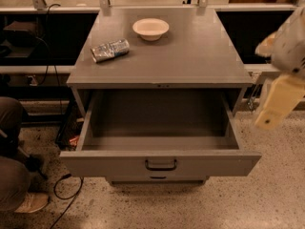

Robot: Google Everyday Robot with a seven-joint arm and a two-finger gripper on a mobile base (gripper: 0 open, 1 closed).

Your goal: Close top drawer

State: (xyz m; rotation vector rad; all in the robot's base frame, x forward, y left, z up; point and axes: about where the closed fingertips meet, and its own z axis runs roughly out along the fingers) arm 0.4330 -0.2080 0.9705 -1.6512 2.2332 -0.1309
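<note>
While the top drawer (105, 165) stands pulled fully out toward the near side of the scene, its deep grey box is open to view and its flat front panel hangs well forward of the cabinet (190, 61). A small dark loop handle (160, 164) sits at the centre of that panel. Just below the panel, the upper edge of another drawer front (157, 179) shows, with part of its own dark handle.

The gripper (275, 106) hangs in the air at the right edge of the scene, beside the right wall of the drawer and apart from it, touching nothing. It shows as a cream piece pointing down and slightly left under the white arm (290, 46). It is released, fully open.

On the cabinet's flat top, a pale shallow bowl (150, 28) rests toward the far side near the middle. A crushed silver can (110, 50) lies on its side to the left of the bowl and a little nearer.

At the left edge a person's legs (12, 175) and a light shoe (31, 202) are seen on the speckled floor (228, 204), and a dark cable (66, 191) loops beside them.
</note>
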